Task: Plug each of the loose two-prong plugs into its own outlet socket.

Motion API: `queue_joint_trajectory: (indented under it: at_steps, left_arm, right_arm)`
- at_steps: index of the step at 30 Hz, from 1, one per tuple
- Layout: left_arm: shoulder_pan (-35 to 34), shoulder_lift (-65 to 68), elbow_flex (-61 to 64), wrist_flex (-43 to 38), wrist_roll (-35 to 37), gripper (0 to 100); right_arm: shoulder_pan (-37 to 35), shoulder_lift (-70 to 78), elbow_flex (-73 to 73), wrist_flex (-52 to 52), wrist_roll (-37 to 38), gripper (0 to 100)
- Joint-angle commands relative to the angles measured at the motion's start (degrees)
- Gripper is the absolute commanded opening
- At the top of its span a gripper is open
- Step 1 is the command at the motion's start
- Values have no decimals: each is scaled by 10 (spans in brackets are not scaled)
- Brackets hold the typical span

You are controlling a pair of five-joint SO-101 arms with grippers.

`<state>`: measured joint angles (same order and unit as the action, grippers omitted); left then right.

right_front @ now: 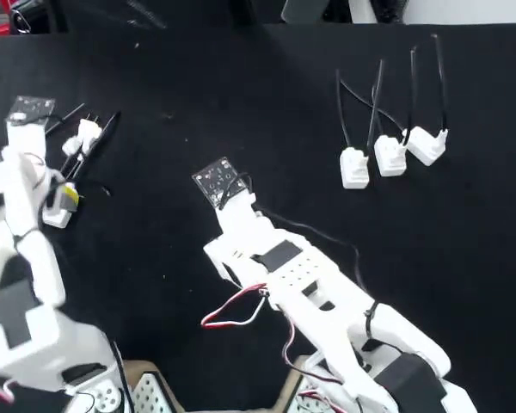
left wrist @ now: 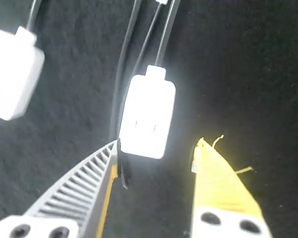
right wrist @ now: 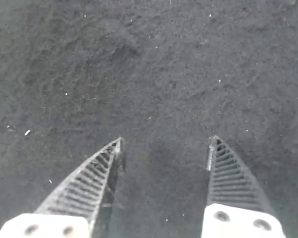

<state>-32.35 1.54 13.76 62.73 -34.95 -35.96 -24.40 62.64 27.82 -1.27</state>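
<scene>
The left end effector stands apart at a white socket near the left edge of the worktop. The right end effector, also apart, is over the middle. Three sockets lie toward the right edge.

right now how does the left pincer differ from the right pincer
The left pincer has a white corded block at its tips, while the right pincer hangs over bare black table. The left pincer has one yellow finger and one grey ribbed one, while the right pincer's fingers are both grey and ribbed. Shared: both are open and point down at the table.
</scene>
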Motion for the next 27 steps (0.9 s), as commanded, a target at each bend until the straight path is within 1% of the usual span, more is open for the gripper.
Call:
queue_joint_trajectory:
  at_steps: [1, 4, 8, 13, 15, 18, 19, 21, 23, 27]
  left_arm:
    - [4, 91, -164, 54, -39, 241]
    - [14, 160, -209, 62, -40, 241]
    - [16, 229, -250, 51, -39, 241]
    - [12, 268, -273, 51, -39, 241]
    - [15, 265, -257, 51, -39, 211]
    - [19, 272, -230, 46, -38, 119]
    - [22, 269, -221, 46, -33, 84]
    - [26, 257, -212, 48, 0, 23]
    - [27, 215, -207, 61, 20, 41]
    - [37, 105, -161, 106, 19, 31]
  right_arm:
    - [-5, -22, -2, -15, -3, 250]
    - [-5, -22, -2, -14, -3, 250]
    - [-5, -22, -1, -14, -3, 250]
    - [-5, -22, -1, -16, -4, 250]
    - [-5, -22, -1, -16, -4, 250]
    - [-5, -22, -1, -16, -3, 250]
    - [-5, -22, -1, -15, -3, 250]
    - [-5, -22, -1, -16, -3, 250]
    - [-5, -22, 2, -18, -2, 250]
    - [-4, -22, 4, -18, -4, 250]
